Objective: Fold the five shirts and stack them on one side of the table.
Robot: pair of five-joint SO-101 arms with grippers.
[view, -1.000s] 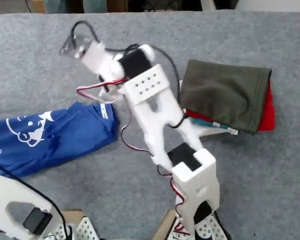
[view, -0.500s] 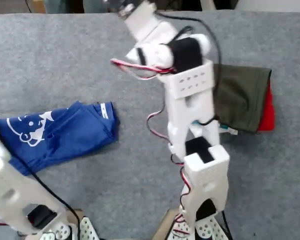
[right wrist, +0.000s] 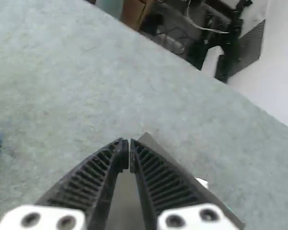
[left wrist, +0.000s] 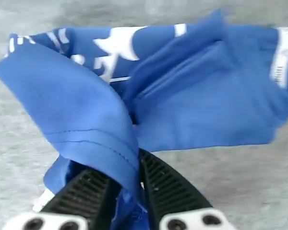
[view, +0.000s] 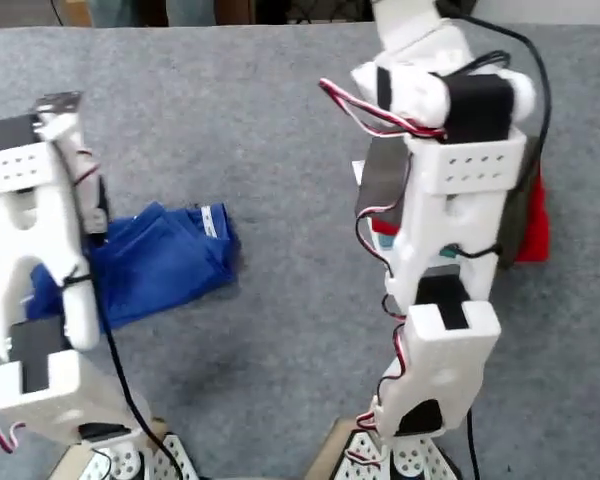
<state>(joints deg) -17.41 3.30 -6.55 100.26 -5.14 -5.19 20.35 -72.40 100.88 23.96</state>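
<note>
One garment in hand: blue shirt [view: 165,260], rumpled and partly doubled over on the grey table [view: 230,100], toward its left side, well apart from the folded ones. Pinched by the left gripper [left wrist: 132,167], jaws clamped on a hemmed edge of the blue cloth, with that edge draped up and over the black fingers [left wrist: 163,187]. Raised at that edge, flat on the table farther off. Over on the right side, a stack of folded shirts [view: 538,240]: olive shirt [view: 380,180] on top, red shirt [view: 536,210] beneath, a sliver of teal below that, mostly hidden behind the right arm. High above bare table, the right gripper [right wrist: 129,146], jaws pressed together on nothing

Probably mid-fold on the blue one, with stacking to follow. Light and limp, so expect no shape kept once lifted: sags, slides over itself, likely drags on the fuzzy table cover rather than gliding. No risk of breakage; real risk of a fold undone by a tug. Best taken at a hem or a corner, through both layers where doubled, not at a single loose flap. Better with two grips well apart along one edge, so as to keep the cloth taut while carried over. Calls for the right gripper opened and brought down to the free edge near the white neck label [view: 210,222] before any second hold. Watch for bunching under the left arm; lie of the cloth there hidden, so cannot tell
</note>
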